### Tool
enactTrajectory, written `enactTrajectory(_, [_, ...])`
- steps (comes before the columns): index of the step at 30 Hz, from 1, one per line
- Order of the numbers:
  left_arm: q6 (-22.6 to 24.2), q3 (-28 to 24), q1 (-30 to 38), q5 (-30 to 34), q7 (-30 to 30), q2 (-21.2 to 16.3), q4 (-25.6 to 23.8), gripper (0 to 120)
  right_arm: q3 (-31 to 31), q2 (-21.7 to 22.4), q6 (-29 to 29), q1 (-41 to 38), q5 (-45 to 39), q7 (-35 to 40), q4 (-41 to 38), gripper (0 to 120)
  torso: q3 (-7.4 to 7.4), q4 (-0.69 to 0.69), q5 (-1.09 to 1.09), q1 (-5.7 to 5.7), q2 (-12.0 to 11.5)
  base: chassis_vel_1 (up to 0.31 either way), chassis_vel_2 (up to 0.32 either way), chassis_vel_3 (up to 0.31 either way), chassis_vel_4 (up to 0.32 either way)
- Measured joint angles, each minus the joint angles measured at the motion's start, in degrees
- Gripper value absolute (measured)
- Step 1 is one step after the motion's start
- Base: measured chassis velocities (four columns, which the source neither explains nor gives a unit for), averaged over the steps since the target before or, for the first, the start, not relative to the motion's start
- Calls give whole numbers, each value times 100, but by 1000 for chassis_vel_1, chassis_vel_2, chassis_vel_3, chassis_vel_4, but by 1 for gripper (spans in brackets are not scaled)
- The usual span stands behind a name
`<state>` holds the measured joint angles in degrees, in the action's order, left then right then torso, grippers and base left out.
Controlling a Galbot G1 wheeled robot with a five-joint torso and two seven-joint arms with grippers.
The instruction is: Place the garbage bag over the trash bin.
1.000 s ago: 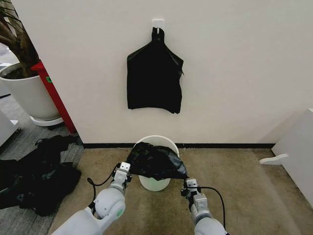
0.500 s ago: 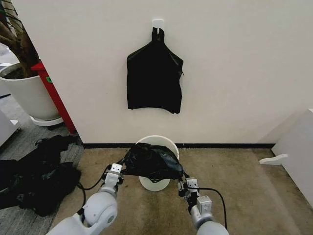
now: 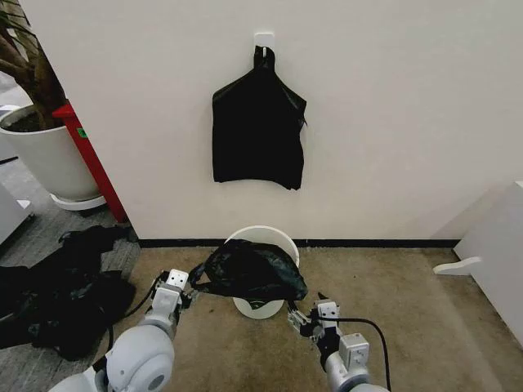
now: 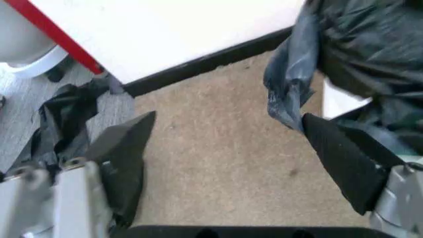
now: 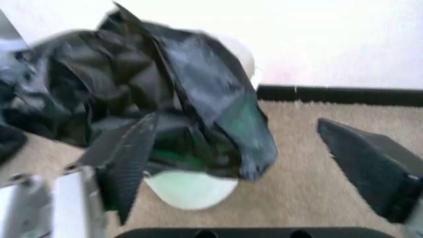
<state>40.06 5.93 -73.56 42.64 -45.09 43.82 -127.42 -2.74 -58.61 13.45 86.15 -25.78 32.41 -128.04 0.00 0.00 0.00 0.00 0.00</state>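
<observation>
Bag: the black garbage bag (image 3: 249, 271) lies crumpled over the top of the bin, low in the centre of the head frame, covering the near part of the rim and sagging down the front.
Bin: the cream bin (image 3: 260, 304) stands on the tan carpet (image 3: 409, 318) by the wall (image 3: 392, 122); its far rim shows behind the bag.
Left end effector (image 3: 181, 288): lower left of the head frame, just beside the bag's left edge. Fingers apart in the left wrist view, carpet between them; a fold of bag hangs by one finger (image 4: 340, 161), perhaps touching it, hard to say.
Right end effector (image 3: 302, 317): lower centre-right, near the bag's right corner. Fingers spread wide, gripping nothing.
Wall: a flat black bundle (image 3: 257, 131) hangs from a hook, upper centre.
Left edge: a black heap (image 3: 61, 290) on the floor, a white plant pot (image 3: 49, 155) above it.
</observation>
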Motion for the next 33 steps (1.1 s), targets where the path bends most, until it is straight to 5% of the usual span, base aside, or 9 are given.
enactTrajectory(7, [-7,43,61,-142,713,-39,506,100,-1,-97,-197,-116,153,-146,160,100,0,0,-1,0,0,0,0,0,0])
enactTrajectory(18, [-687,152,287,-1268,3392,-469,1066,100,20,-299,-426,-323,231,-263,594,100,0,0,0,0,0,0,0,0,0])
enactTrajectory(23, [-988,201,356,-1223,3494,-348,1151,100,115,-314,-647,-380,269,-383,470,100,1,1,1,0,0,0,0,0,0])
enactTrajectory(24, [-1176,218,356,-1164,3392,-230,1151,100,159,-310,-747,-408,265,-440,377,100,1,0,0,0,0,0,0,0,0])
enactTrajectory(25, [-1864,284,372,-1059,2970,141,1139,100,265,-236,-884,-619,-170,-618,70,100,1,-1,1,0,0,0,0,0,0])
enactTrajectory(26, [-1926,308,378,-1038,2911,208,1132,100,283,-218,-859,-696,-322,-632,18,100,1,-1,0,0,0,0,0,0,0])
enactTrajectory(33, [-2059,975,358,-698,2471,952,1035,100,341,-167,661,-2646,-2657,-432,854,100,2,2,0,0,-1,0,0,0,0])
